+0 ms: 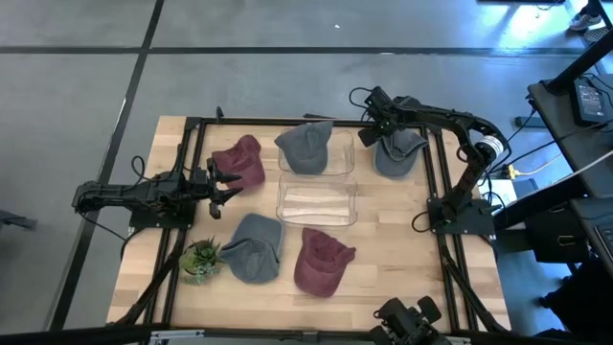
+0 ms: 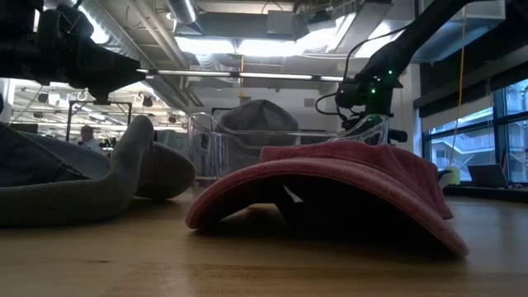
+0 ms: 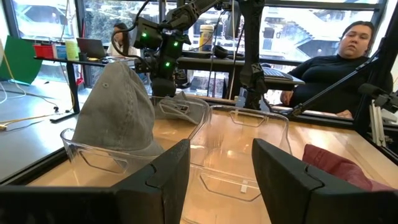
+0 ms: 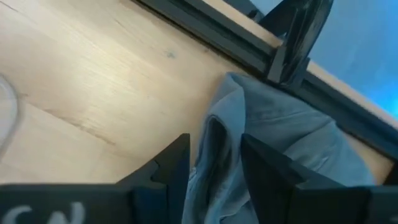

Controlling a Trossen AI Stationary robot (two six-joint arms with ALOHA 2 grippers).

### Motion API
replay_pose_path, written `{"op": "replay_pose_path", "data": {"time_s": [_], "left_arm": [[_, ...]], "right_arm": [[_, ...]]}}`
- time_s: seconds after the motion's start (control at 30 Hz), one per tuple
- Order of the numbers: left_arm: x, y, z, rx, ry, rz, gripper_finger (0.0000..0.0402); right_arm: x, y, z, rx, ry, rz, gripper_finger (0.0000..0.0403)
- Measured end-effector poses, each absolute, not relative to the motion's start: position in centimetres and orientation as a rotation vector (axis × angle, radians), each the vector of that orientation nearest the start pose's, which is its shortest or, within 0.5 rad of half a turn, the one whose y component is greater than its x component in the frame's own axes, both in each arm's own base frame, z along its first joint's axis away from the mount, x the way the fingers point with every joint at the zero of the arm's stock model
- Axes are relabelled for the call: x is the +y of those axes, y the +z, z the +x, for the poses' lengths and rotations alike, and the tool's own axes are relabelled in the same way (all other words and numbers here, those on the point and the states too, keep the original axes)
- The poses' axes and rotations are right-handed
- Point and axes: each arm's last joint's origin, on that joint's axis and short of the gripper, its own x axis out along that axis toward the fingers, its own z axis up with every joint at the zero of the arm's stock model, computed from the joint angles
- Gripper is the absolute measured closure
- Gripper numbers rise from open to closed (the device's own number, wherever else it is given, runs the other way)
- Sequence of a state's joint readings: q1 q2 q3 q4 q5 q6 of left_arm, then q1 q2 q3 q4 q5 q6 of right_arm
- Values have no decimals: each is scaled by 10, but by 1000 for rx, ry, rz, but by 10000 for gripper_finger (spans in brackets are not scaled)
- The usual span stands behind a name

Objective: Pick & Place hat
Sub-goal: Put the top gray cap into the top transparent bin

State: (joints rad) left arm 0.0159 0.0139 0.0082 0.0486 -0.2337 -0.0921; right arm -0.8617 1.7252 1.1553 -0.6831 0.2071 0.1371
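Several caps lie on the wooden table. My right gripper is open at the far right, its fingers standing either side of a raised fold of the blue-grey cap, which lies flat on the table. A grey cap sits on the far clear bin. My left gripper is open at the left, level, just near of a maroon cap. Another grey cap and another maroon cap lie near the front. My right gripper comes from above with one finger on each side of a raised fold at the blue-grey cap's left edge. I cannot tell whether the fingers touch the cloth. The cap lies on the table.
A second clear bin stands mid-table. A small potted plant sits at the near left corner. A black frame borders the table. A person sits beyond the far side in the left wrist view.
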Motion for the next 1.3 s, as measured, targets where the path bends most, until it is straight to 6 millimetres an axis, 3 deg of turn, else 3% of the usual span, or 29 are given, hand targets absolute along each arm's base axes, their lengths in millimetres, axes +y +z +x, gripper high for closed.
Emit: {"op": "replay_pose_path", "data": {"time_s": [0.1,0.27,0.53,0.73,0.93,1.13,1.3], "left_arm": [[8,170,97,-54,247,-96,233],[8,170,97,-54,248,-96,233],[8,170,97,-54,248,-97,233],[8,172,97,-84,231,-167,233],[7,185,99,-191,185,-111,233],[5,211,110,-203,142,-56,233],[5,240,141,-96,130,-33,233]], "right_arm": [[-252,192,212,1197,-1007,476,293],[-248,192,216,1225,-957,429,385],[-228,205,221,1268,-895,374,396],[-185,248,214,1256,-816,300,397],[-119,305,187,1169,-703,217,399],[-59,366,148,883,-520,152,399],[-29,399,126,592,-228,95,399]]}}
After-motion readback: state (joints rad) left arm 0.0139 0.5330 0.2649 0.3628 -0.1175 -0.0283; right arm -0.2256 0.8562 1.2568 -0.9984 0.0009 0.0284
